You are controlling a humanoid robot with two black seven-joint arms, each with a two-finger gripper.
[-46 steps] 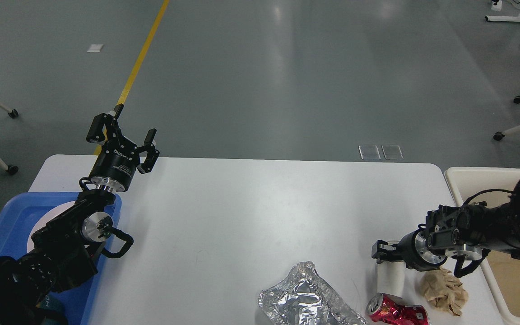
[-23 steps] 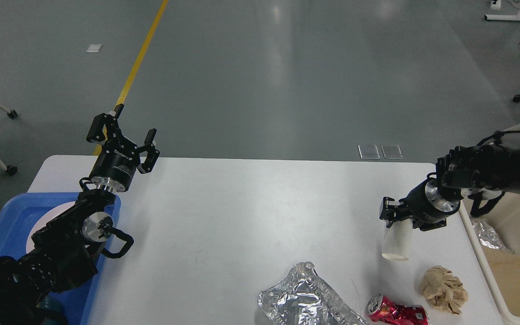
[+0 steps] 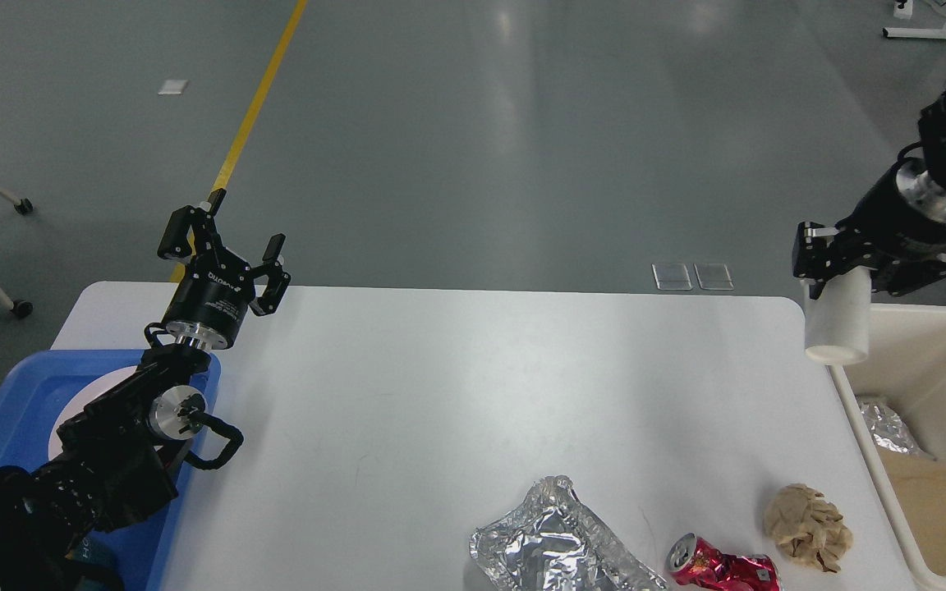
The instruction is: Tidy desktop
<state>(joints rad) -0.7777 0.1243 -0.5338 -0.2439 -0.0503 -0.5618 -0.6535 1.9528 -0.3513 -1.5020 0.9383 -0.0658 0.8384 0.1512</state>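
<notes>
You have the large white rectangular surface with rounded corners (image 3: 456, 386) filling the middle of the head view, and it is not yet tidy: it carries rubbish along its near right edge. To its right stands the cream plastic bin (image 3: 945, 341), already holding a scrap of foil and brown paper; to its left lies the blue plastic tray (image 3: 9, 410) with a white plate in it, largely hidden behind your left arm. The main change is on your right side: a second ago the right tool (image 3: 838, 267) was low over the near right corner, clenched on the white paper cup (image 3: 836, 320) beside the other litter; now it has risen and swung outward, and the cup hangs upside-down from the closed fingers at the surface's far right corner, just at the bin's rim. That suggests the cup is nearly ready to drop, once it is carried a little further over the bin. The left tool (image 3: 222, 246) has not moved, its fingers spread wide and empty, raised over the far left corner. Still waiting are the crumpled sheet of silver foil (image 3: 555, 538), the crumpled ball of brown paper (image 3: 807, 525) and the crushed red drink can (image 3: 723, 566).
</notes>
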